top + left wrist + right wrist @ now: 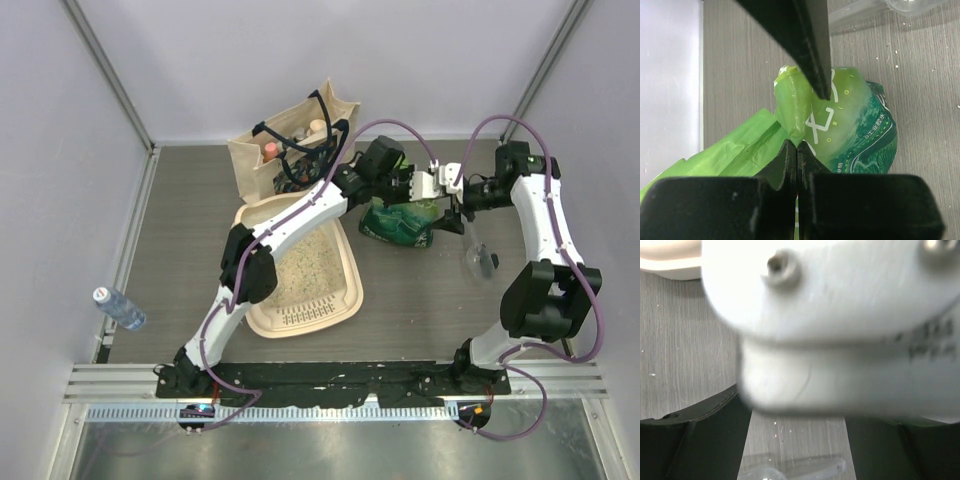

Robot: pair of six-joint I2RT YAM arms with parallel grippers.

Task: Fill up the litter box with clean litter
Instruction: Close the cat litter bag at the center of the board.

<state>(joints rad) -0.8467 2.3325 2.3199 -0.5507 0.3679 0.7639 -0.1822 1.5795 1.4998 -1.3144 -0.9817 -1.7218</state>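
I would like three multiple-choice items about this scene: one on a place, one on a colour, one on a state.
1. Where is the tote bag? A. beyond the litter box B. inside it C. under it
2. Which colour is the plastic bag that the left tool pinches? A. red B. green C. blue
3. The litter box is: A. empty B. overturned C. holding litter
Answers: 1 A, it stands at the far end of the box; 2 B, the shut tool grips green plastic; 3 C, pale granules cover its floor.
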